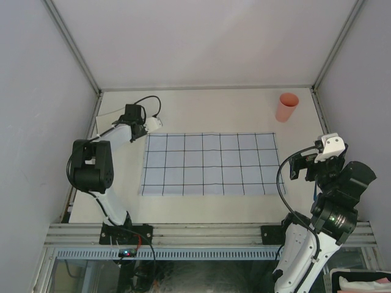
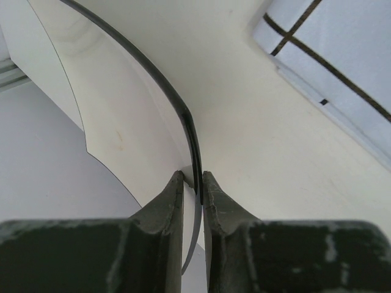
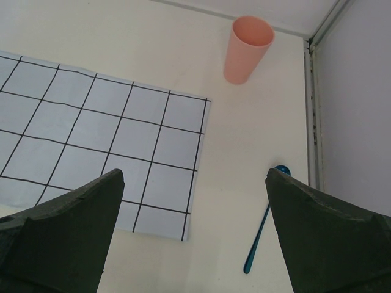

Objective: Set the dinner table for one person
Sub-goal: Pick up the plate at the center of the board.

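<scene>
My left gripper (image 1: 129, 114) is shut on the thin dark-edged rim of a white plate (image 2: 122, 104) at the far left of the off-white dinner table (image 1: 214, 104). In the left wrist view the fingers (image 2: 193, 178) pinch the rim between them. In the top view the plate (image 1: 107, 122) is barely distinct from the table. My right gripper (image 1: 297, 165) hangs open and empty over the table's right side; in the right wrist view (image 3: 194, 177) bare table lies between its jaws. A pink cup (image 1: 287, 107) stands upright at the far right.
A light-blue cloth with a dark grid (image 1: 211, 163) lies flat mid-table; its corner shows in the left wrist view (image 2: 342, 49). A blue spoon (image 3: 263, 227) lies right of the cloth (image 3: 91, 134), near the right rail (image 3: 311, 122), below the cup (image 3: 247, 49).
</scene>
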